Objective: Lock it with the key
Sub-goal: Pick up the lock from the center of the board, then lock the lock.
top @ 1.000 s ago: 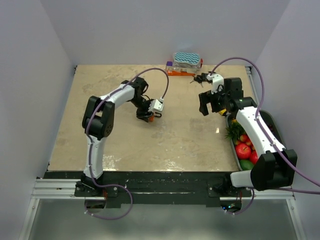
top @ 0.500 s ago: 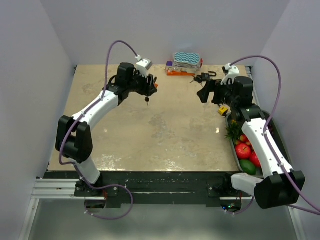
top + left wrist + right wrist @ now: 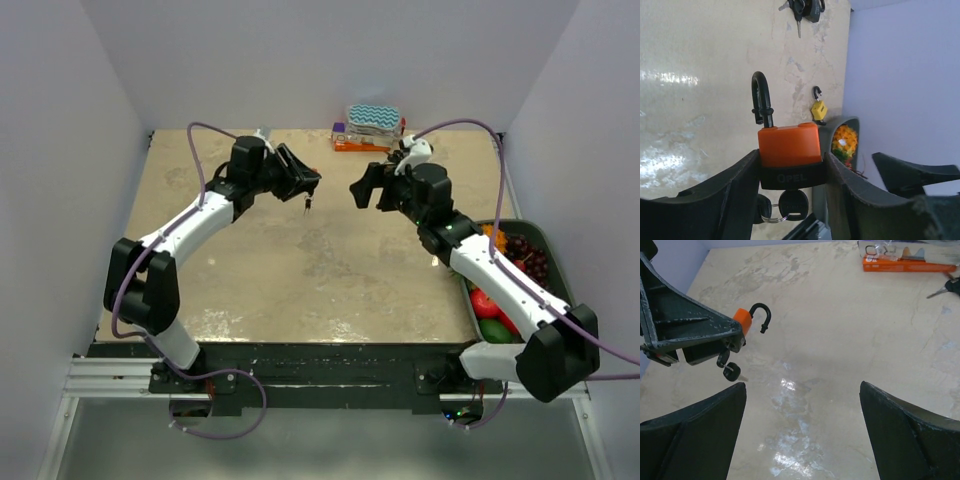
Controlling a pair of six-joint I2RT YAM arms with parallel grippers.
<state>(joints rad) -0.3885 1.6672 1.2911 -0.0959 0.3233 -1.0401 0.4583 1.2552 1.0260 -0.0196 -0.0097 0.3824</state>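
The left gripper (image 3: 305,185) is closed tight on the orange padlock (image 3: 789,145). Its two fingers (image 3: 735,185) press the sides of the lock. The lock is up in the air over the far middle of the table (image 3: 330,290). The black loop (image 3: 761,97) on top of the lock is open. A key (image 3: 792,202) sticks in the bottom of the lock, and more keys hang from its ring.

The right gripper (image 3: 358,192) is just to the right of the lock and not touching it. Its fingers (image 3: 695,430) are spread wide and hold nothing.

A small yellow padlock (image 3: 818,107) lies on the table near the fruit bin (image 3: 556,272) on the right. Another bunch of keys (image 3: 800,7) lies at the far side, near an orange box (image 3: 907,265).
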